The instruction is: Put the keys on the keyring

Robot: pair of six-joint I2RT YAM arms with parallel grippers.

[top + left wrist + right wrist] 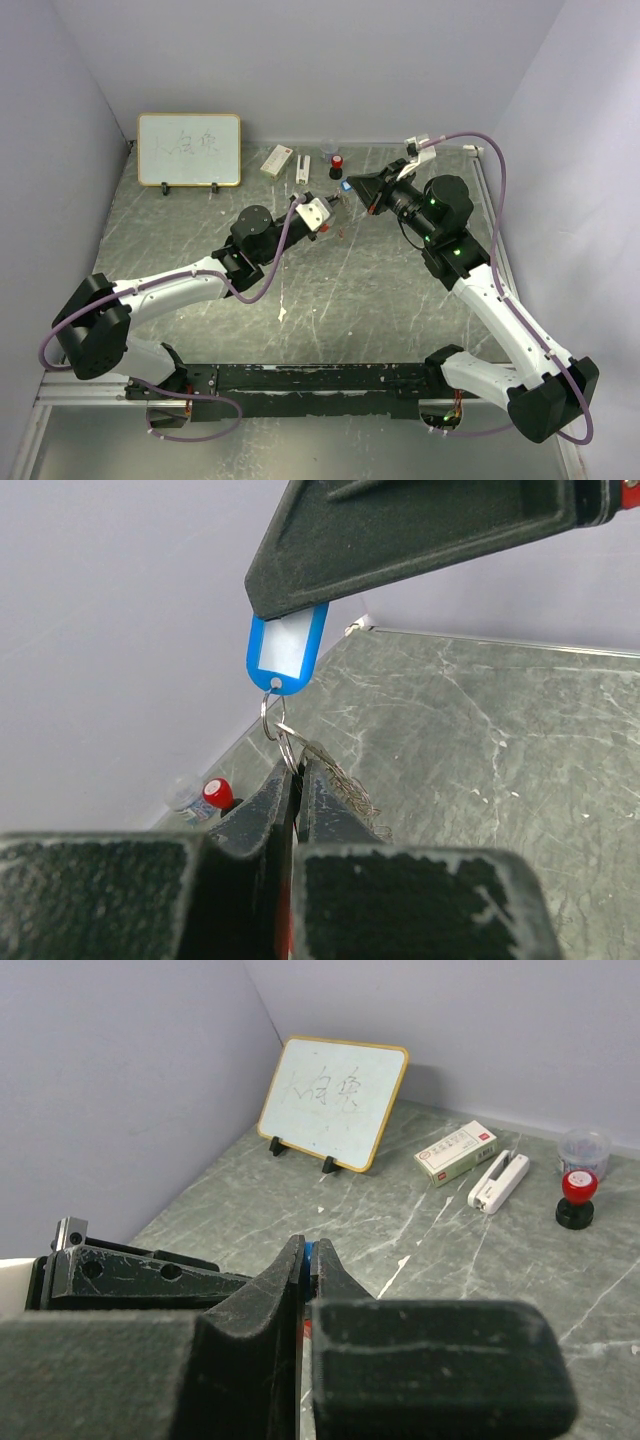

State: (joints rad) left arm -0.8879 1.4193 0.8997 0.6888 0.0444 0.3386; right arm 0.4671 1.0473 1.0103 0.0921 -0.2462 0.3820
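One blue-tagged keyring hangs pinched in the right gripper (307, 1256), toward twelve o'clock on the table (380, 300); at its six o'clock, the left gripper (297, 776) clamps the metal keys (287, 746) (the two touching).

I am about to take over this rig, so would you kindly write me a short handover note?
Left end effector: shut on the keys, held off the table.
Right end effector: shut on the keyring's blue tag, just above the ring.
Done: both parts are gripped and meet in the air. The blue tag's small ring touches the keys, but I cannot tell whether they are threaded on.
Left: confirm or finish putting the keys on the keyring.
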